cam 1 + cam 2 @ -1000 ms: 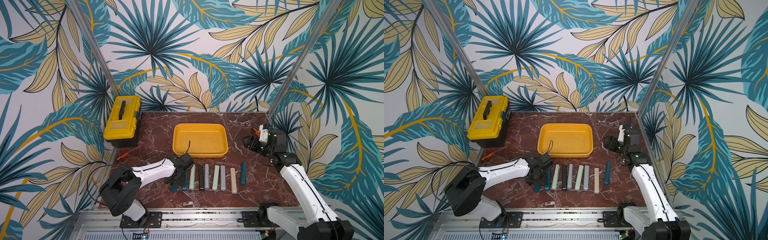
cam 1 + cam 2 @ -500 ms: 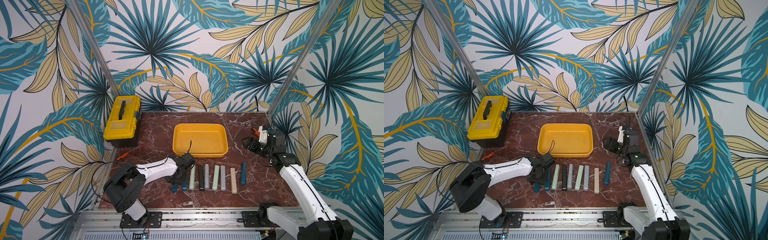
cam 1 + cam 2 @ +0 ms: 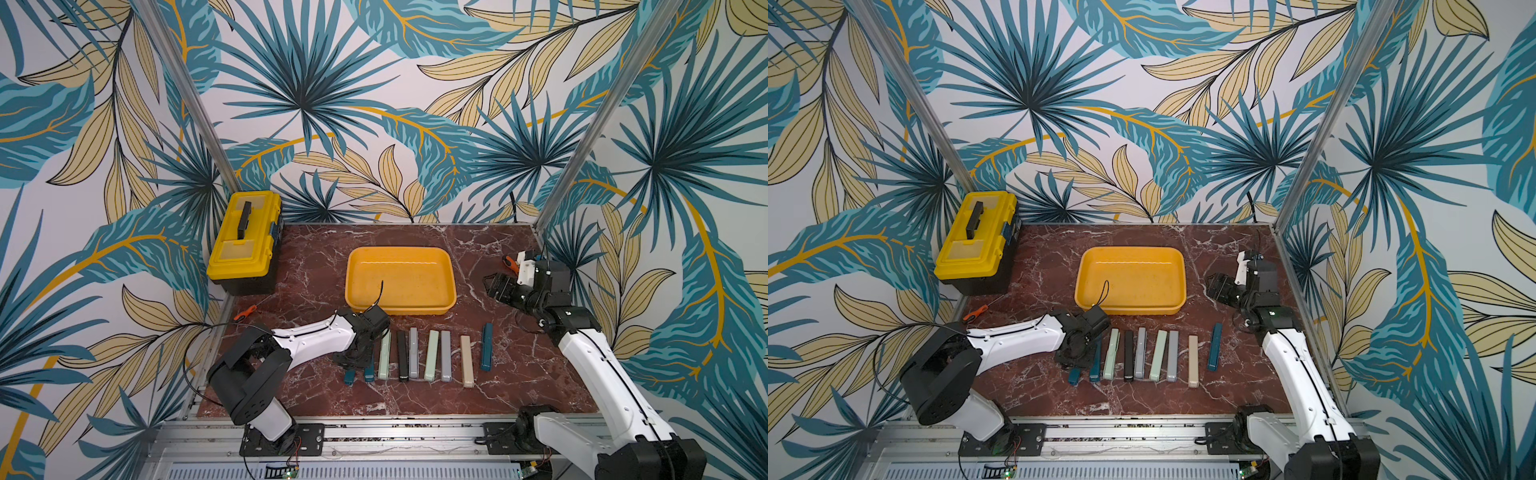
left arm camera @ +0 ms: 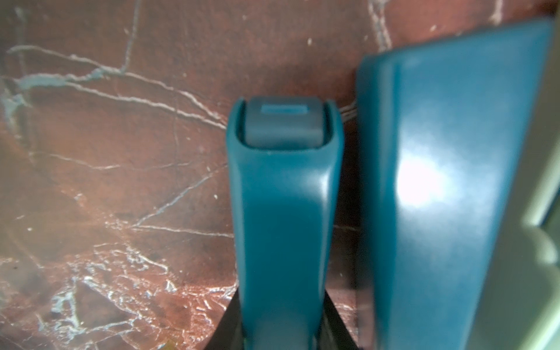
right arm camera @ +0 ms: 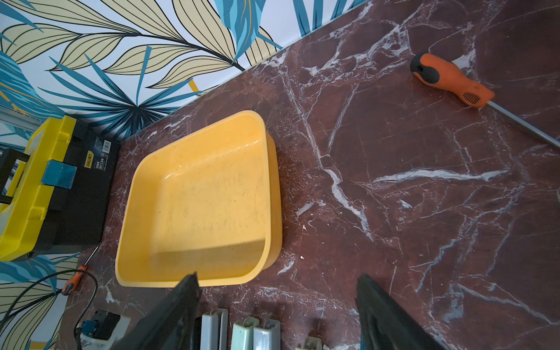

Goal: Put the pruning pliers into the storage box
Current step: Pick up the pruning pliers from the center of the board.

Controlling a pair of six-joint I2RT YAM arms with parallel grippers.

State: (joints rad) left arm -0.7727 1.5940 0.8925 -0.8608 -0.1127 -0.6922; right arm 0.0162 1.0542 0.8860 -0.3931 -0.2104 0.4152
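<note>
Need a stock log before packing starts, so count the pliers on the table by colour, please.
Teal pliers: 3
Mint pliers: 2
Grey pliers: 2
Black pliers: 1
Beige pliers: 1
Total: 9

1. left arm, right arm — glossy white link shells, black joint housings.
2. Shoulder joints are fat black cylinders on black base plates with visible screws.
3. A thin black cable runs along each white link, with a loose black cable loop at the left shoulder.
4. White camera block on the right wrist.
5. right gripper — fingers black, flat, tapered.
</note>
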